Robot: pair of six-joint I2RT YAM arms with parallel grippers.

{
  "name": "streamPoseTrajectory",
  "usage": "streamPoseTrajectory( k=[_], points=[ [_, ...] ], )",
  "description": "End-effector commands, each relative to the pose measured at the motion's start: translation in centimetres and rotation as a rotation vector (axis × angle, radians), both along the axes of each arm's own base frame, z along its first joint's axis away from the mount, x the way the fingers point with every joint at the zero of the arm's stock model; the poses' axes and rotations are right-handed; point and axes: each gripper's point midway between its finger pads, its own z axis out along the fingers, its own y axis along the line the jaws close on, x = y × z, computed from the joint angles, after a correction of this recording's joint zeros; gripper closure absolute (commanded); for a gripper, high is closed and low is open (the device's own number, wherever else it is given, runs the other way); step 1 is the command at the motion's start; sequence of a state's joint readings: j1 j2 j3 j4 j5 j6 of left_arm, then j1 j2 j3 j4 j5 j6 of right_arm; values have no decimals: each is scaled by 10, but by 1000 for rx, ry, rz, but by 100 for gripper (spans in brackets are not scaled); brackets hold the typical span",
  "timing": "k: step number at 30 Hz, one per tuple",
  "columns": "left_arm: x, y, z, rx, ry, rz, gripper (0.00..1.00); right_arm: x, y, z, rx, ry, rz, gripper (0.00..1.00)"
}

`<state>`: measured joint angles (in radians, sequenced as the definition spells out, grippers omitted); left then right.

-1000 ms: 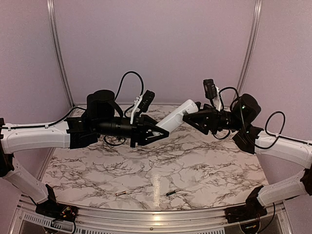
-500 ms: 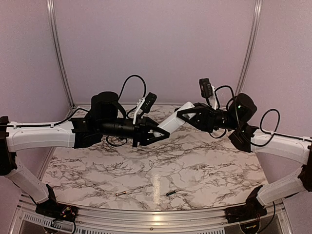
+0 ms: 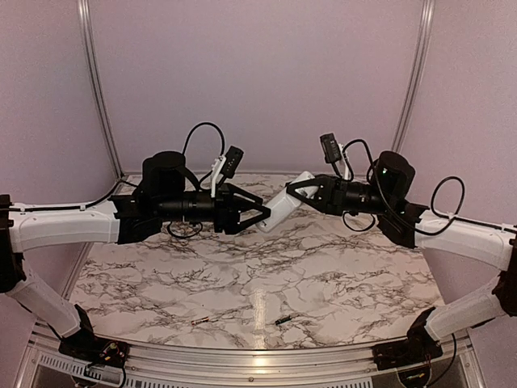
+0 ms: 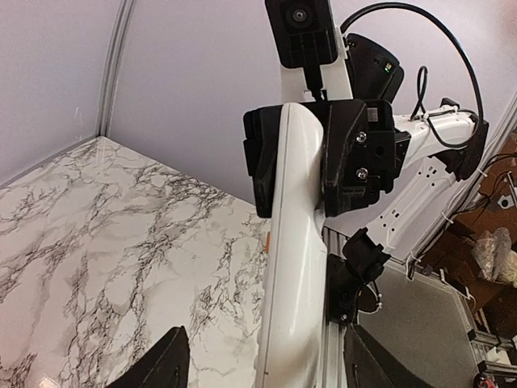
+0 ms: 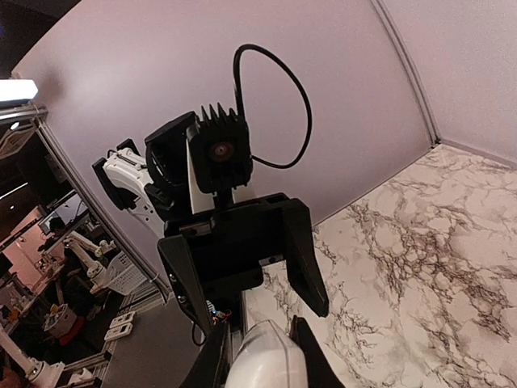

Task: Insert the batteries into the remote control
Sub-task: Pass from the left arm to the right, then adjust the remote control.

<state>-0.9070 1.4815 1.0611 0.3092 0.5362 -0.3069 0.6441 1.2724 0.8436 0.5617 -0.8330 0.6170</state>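
Remote (image 3: 283,207) hangs mid-air w/ only right gripper (image 3: 300,187) clamped on one end, left gripper (image 3: 260,217) jaws apart around the other, so it may pivot/slip & drop onto surface (image 3: 339,267), where light battery (image 3: 200,322) & dark battery (image 3: 283,320) lie near front edge.

Plain lilac walls (image 3: 258,81), slim metal posts (image 3: 95,89) in the back corners, white grey-veined marble worktop (image 3: 339,279), glare streak (image 3: 260,305) near its front metal rail (image 3: 242,356)

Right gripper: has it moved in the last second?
Yes. The right gripper has shifted left, away from the right corner post, and is shut on the remote control.
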Motion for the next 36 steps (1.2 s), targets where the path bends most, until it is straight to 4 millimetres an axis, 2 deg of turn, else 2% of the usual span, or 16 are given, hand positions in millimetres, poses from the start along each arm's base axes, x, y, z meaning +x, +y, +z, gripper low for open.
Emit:
streamPoseTrajectory(
  k=[1,4,8,10,12,16,22,27,30,36],
  points=[
    [16,26,-6,75,-78,160,29,36,-12,-17,-74,124,-124,100],
    [22,42,-21,162,-166,233,23,46,-17,-43,-129,209,-126,100],
    [19,59,-39,260,-291,279,22,44,-13,-83,-225,304,-57,100],
    [13,61,-50,309,-375,290,23,38,-10,-101,-254,353,-3,100],
    [5,56,-69,373,-419,265,25,31,-8,-110,-256,383,45,100],
    [4,42,-97,470,-421,266,35,24,-4,-115,-253,397,99,100],
    [8,30,-124,618,-475,297,48,12,12,-114,-267,391,169,100],
    [0,19,-144,726,-523,259,58,8,23,-120,-278,402,196,100],
    [-11,7,-153,742,-537,210,62,10,26,-121,-277,409,192,100],
    [-25,-12,-147,676,-508,160,64,19,29,-122,-274,427,153,88]
  ],
)
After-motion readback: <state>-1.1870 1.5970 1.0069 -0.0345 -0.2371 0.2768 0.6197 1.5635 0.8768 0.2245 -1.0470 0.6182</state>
